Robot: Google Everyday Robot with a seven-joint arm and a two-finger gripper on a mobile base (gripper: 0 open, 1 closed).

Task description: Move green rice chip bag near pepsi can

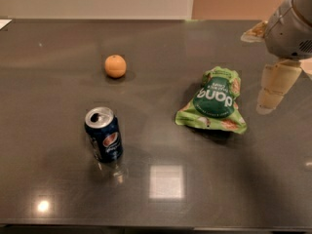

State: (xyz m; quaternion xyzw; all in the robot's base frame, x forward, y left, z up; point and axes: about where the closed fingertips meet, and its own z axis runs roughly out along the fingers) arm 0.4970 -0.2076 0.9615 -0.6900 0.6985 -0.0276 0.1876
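Note:
The green rice chip bag [213, 101] lies flat on the dark table, right of centre, with its dark green "dang" label facing up. The pepsi can [104, 133] stands upright at the front left, well apart from the bag. My gripper [261, 67] hangs at the right edge of the view, just right of the bag and above the table. It is open and empty. One pale finger [274, 86] points down beside the bag and the other [254, 32] sticks out toward the back left.
An orange round fruit [115, 66] sits on the table [161, 194] behind the can, left of centre. A white paper corner [4, 23] shows at the far left edge. The table's front edge runs along the bottom of the view.

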